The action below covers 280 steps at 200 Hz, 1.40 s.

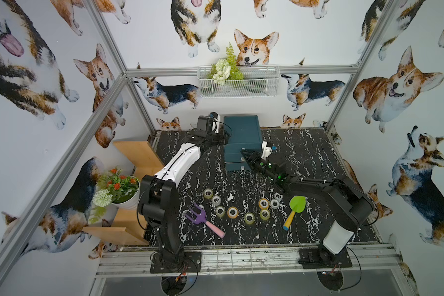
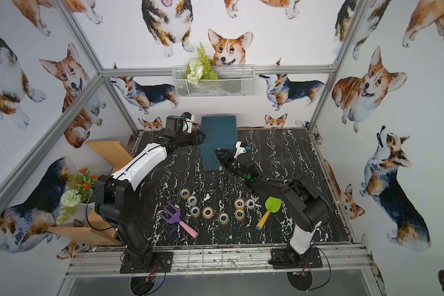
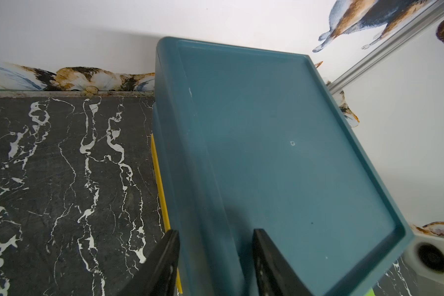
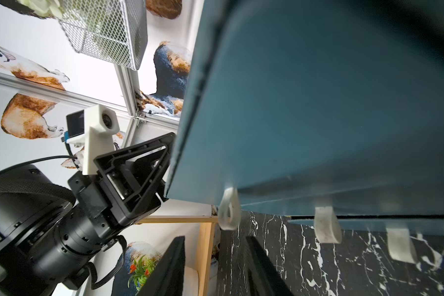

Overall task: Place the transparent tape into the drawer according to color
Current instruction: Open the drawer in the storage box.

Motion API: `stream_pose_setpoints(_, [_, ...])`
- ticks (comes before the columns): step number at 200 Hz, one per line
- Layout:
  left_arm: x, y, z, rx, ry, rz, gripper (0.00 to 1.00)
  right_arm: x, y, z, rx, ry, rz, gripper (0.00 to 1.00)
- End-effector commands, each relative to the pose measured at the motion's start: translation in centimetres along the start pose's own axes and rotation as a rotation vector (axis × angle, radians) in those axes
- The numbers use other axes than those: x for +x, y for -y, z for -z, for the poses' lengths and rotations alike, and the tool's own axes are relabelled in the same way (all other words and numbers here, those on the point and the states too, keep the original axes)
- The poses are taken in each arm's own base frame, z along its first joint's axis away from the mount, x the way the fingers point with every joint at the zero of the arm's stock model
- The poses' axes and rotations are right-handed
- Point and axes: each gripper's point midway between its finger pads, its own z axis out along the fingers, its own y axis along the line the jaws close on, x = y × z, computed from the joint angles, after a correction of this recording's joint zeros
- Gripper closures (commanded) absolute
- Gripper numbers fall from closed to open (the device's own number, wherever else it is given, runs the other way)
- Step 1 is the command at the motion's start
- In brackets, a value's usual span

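tape rolls (image 1: 232, 212) lie near the front edge of the surface (image 1: 308, 153), well apart from both tools; right tool (image 4: 215, 246) gapes empty, left tool (image 3: 215, 232) straddles the drawer cabinet (image 3: 280, 153) edge, grip unclear.

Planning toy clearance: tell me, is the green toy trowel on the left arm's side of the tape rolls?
No, the green toy trowel lies on the right arm's side of the tape rolls.

Nine see-through tape rolls (image 1: 232, 212) lie before the teal drawer (image 1: 241, 133).
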Motion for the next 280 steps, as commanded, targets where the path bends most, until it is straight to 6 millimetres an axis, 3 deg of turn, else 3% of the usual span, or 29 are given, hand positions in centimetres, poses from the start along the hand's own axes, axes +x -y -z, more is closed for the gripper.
stream_pose_setpoints(1, [2.0, -1.5, -0.3, -0.06, -0.072, 0.0, 0.49, -0.2, -1.1, -0.3, -0.052, 0.009, -0.024, 0.59])
stream_pose_setpoints(209, [2.6, -1.6, -0.8, -0.053, -0.092, 0.001, 0.53, -1.9, -0.7, -1.0, -0.027, 0.104, -0.114, 0.76])
stream_pose_setpoints(238, [2.6, -1.5, -0.8, -0.052, -0.091, -0.002, 0.53, -1.8, -0.3, -1.2, -0.013, 0.105, -0.122, 0.83])
stream_pose_setpoints(262, [2.5, -1.5, -0.8, -0.052, -0.09, -0.001, 0.53, -1.8, 0.0, -0.8, -0.002, 0.114, -0.122, 1.0])
stream_pose_setpoints(280, [2.5, -1.6, -0.9, -0.051, -0.092, 0.001, 0.53, -1.7, 0.1, -0.4, 0.005, 0.119, -0.124, 1.0])
